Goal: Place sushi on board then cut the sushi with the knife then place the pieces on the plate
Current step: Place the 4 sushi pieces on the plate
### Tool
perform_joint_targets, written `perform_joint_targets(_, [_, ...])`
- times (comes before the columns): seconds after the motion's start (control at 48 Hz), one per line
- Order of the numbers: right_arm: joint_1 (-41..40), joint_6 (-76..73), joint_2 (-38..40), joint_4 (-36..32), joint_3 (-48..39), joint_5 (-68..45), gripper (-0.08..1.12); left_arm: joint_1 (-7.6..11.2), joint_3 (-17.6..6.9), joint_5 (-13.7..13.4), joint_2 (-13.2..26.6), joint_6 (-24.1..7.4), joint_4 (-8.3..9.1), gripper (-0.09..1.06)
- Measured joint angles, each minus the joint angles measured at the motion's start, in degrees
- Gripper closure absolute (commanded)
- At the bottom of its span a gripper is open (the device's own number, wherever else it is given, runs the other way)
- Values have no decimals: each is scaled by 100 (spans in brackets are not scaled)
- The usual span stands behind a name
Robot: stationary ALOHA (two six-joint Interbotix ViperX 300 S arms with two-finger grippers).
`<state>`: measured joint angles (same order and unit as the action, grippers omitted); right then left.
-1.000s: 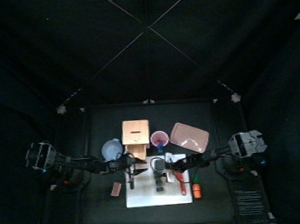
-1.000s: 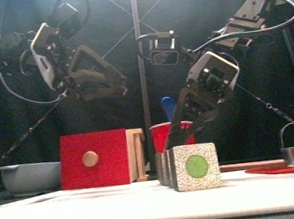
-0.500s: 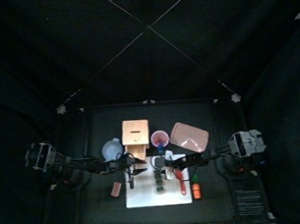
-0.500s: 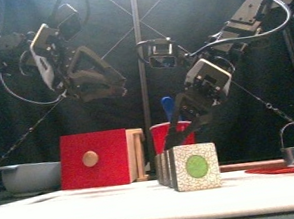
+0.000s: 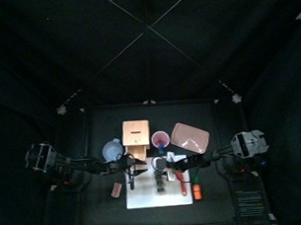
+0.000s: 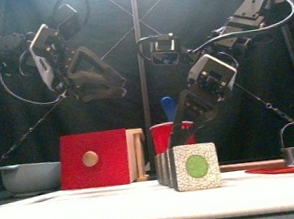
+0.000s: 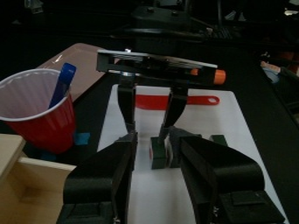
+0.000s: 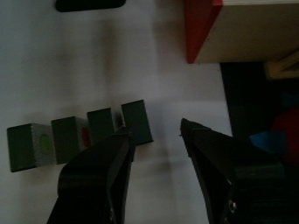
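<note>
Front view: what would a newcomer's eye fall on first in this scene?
First, the sushi, which stands in the middle of the white board, nearest the camera, with a green-centred end facing forward. Above it hangs the right end effector, jaws open. Behind stand a red box at the left and a red cup holding a blue knife.

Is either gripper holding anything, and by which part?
Nothing is held. The right gripper hangs open above the sushi roll on the white board, with nothing between its jaws. The left gripper, raised at the left, is open and empty.
</note>
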<state>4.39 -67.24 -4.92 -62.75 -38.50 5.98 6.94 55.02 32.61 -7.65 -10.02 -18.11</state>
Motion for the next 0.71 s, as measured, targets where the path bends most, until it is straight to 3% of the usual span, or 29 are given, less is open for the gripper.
perform_joint_targets(0.708, [9, 0, 9, 62, 9, -79, 23, 0, 0, 0, 0, -9, 0, 21])
